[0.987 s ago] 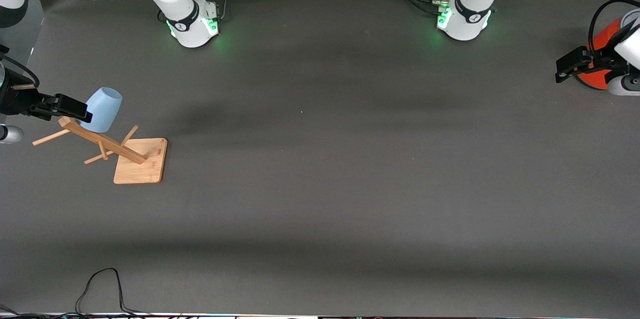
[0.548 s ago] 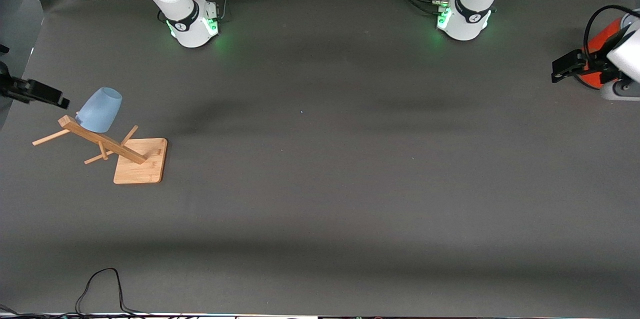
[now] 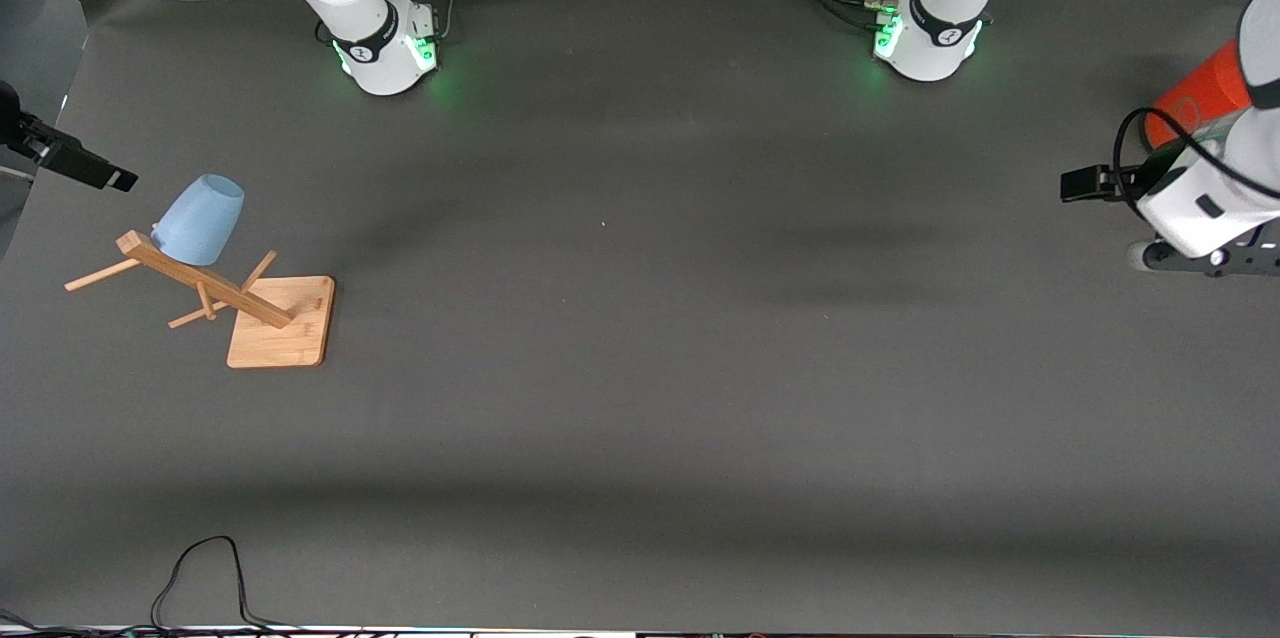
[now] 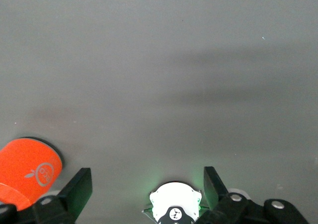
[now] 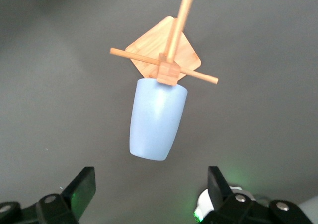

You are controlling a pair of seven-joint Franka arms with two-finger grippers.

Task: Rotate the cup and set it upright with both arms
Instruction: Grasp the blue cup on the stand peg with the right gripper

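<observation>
Right gripper (image 5: 149, 194): my fingers spread apart, nothing between them; it hangs over the table edge at the right arm's end, at about 10 o'clock from the cup, apart from it.
Left gripper (image 4: 144, 191): fingers apart, empty, waiting beside the orange-red cylinder (image 3: 1195, 98).
Cup (image 3: 198, 219): pale blue, hung mouth-down on a peg of the wooden rack (image 3: 280, 323), bottom tilted up.
Why there: rack peg carries it, so neither hand needs to.
Judgement: cup not upright yet; regrasp needed.
</observation>
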